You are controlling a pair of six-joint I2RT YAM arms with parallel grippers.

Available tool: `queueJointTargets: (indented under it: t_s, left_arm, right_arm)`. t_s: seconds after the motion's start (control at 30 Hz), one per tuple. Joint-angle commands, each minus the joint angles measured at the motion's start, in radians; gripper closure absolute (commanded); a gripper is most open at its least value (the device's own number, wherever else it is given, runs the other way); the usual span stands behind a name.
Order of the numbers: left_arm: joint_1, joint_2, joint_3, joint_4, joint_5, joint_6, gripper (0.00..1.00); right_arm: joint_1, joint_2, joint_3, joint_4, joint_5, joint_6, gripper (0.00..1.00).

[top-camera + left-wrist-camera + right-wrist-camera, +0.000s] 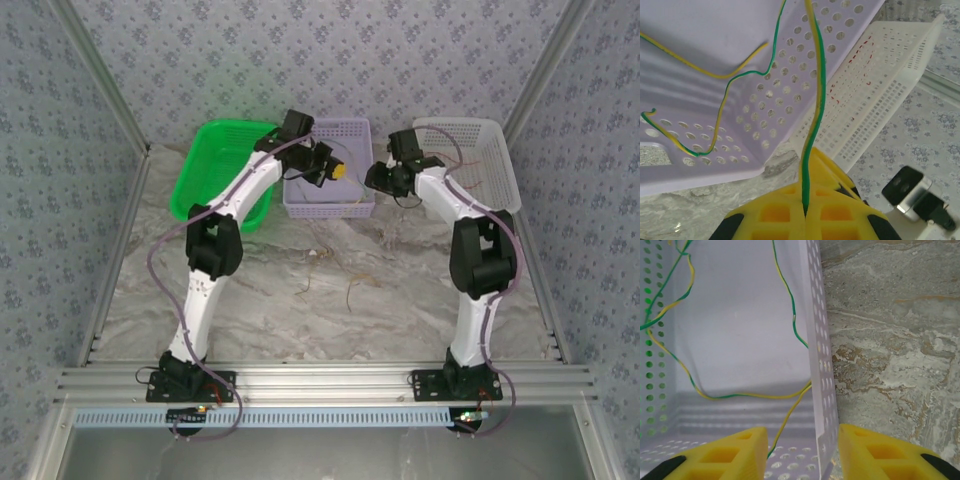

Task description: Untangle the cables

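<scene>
Left wrist: left hand (805,214) pinches a green-yellow cable (820,90); right wrist: right hand (802,440) gapes astride lilac basket (821,365) wall.

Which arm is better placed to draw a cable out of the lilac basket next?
Left, probably: the left gripper is shut on a green-yellow cable, while the right gripper hangs open astride a wall of the lilac basket, holding nothing.

Cables (821,90) run off the top edge — ends unseen.
</scene>
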Motion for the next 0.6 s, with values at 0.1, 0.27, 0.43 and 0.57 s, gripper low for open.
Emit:
queueJointTargets:
  t_s: [0.1, 0.27, 0.43, 0.57]
  left_arm:
    - [0.012, 0.055, 0.093, -0.084, 0.028, 0.061, 1.0]
    - [0.022, 0.082, 0.161, -0.109, 0.012, 0.134, 1.0]
    - [0.046, 0.172, 0.309, -0.158, 0.052, 0.276, 1.0]
    - [0.065, 0.233, 0.372, -0.145, 0.069, 0.393, 1.0]
  right_arm:
    - [0.014, 0.137, 0.14, -0.087, 0.034, -0.05, 0.7]
    - [0.033, 0.172, 0.201, -0.146, 0.105, -0.073, 0.88]
    - [0.045, 0.165, 0.192, -0.165, 0.135, -0.105, 1.0]
    - [0.053, 0.142, 0.166, -0.162, 0.142, -0.129, 1.0]
